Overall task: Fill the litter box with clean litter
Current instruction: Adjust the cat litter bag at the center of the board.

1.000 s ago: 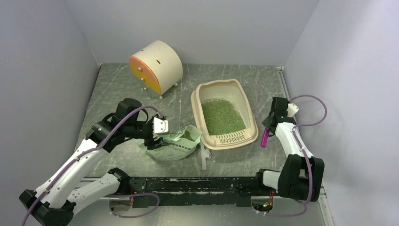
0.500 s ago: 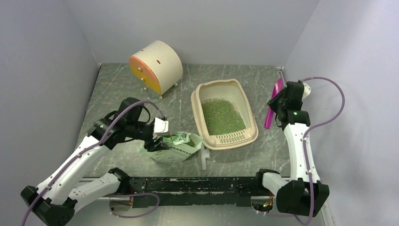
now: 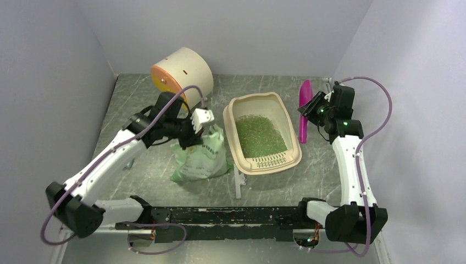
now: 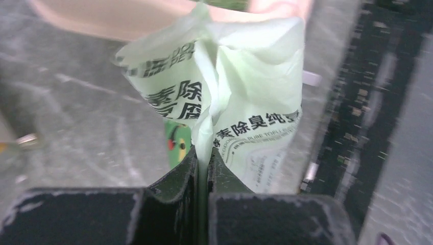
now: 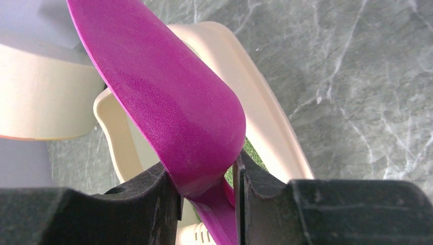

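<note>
Pinching gathered top of green bag (image 3: 200,159) with left gripper (image 4: 202,153), clenched tight on plastic, bag upright. Finding litter box (image 3: 228,118) just right of bag, mid-table, with green litter (image 3: 258,136) bedded across floor. Grasping neck of pink scoop (image 3: 303,115) with right gripper (image 5: 208,176), near right rim of box, blade pointing away from fingers.

You had the litter box (image 3: 229,122) near the middle of the table (image 3: 137,104), with the clean litter (image 3: 259,136) lying in it. The bag (image 3: 199,160) stood just left of the box, its top pinched in your left gripper (image 4: 202,153). The cabinet (image 3: 184,74) sat behind the bag, toward the far left. The scoop (image 3: 304,110), clamped in your right gripper (image 5: 207,178), was to the right of the box and apart from it.
</note>
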You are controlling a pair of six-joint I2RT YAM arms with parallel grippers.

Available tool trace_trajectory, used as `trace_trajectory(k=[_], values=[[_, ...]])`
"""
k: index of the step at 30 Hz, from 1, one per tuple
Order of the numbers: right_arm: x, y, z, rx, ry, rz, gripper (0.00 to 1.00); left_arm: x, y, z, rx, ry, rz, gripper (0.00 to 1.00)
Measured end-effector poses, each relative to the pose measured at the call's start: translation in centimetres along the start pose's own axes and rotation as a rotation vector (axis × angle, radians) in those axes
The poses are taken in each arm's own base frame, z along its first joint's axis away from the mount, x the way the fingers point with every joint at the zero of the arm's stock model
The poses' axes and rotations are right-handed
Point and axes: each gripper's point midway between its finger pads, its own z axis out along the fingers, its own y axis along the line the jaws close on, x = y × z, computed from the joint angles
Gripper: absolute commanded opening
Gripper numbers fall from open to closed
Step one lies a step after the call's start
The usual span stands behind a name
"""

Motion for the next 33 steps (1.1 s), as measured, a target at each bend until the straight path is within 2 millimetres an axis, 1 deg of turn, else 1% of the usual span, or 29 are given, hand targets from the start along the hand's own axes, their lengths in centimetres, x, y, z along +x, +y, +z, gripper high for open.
trace_trajectory(k=[3, 4, 6, 9, 11, 14, 18, 21, 23, 27, 29, 33], values=[[0.4, 0.4, 0.4, -0.019, 0.026, -0.006, 0.29, -0.7, 4.2, 1.2, -0.114, 0.067, -0.006, 0.05], [0.4, 0.5, 0.5, -0.023, 0.032, -0.007, 0.29, -0.8, 5.1, 1.6, -0.133, 0.085, -0.008, 0.05], [0.5, 0.7, 0.6, -0.034, 0.04, -0.007, 0.29, -0.8, 6.3, 2.5, -0.152, 0.108, -0.004, 0.05], [0.6, 1.0, 0.7, -0.048, 0.053, -0.009, 0.29, -0.9, 7.5, 3.2, -0.178, 0.114, 0.009, 0.05], [0.8, 1.1, 0.9, -0.054, 0.062, -0.008, 0.29, -0.8, 7.6, 3.1, -0.191, 0.109, 0.013, 0.05], [1.0, 1.3, 1.2, -0.069, 0.079, -0.009, 0.3, -0.8, 7.3, 2.4, -0.215, 0.078, 0.027, 0.05], [1.3, 1.9, 1.4, -0.109, 0.099, -0.021, 0.31, -0.7, 5.6, 0.8, -0.217, 0.02, 0.066, 0.05], [1.3, 2.5, 1.3, -0.142, 0.1, -0.027, 0.31, -0.8, 4.3, 0.5, -0.176, -0.012, 0.092, 0.05], [1.3, 2.8, 1.3, -0.158, 0.101, -0.03, 0.31, -1.0, 4.0, 0.8, -0.15, -0.027, 0.107, 0.05], [1.4, 2.9, 1.4, -0.166, 0.105, -0.031, 0.31, -1.4, 4.6, 2.2, -0.112, -0.023, 0.149, 0.05], [1.7, 2.7, 1.6, -0.162, 0.112, -0.029, 0.31, -2.3, 5.5, 3.1, -0.091, 0.0, 0.178, 0.05], [2.4, 2.1, 1.9, -0.146, 0.125, -0.023, 0.31, -5.0, 7.3, 5.6, -0.057, 0.009, 0.269, 0.05]])
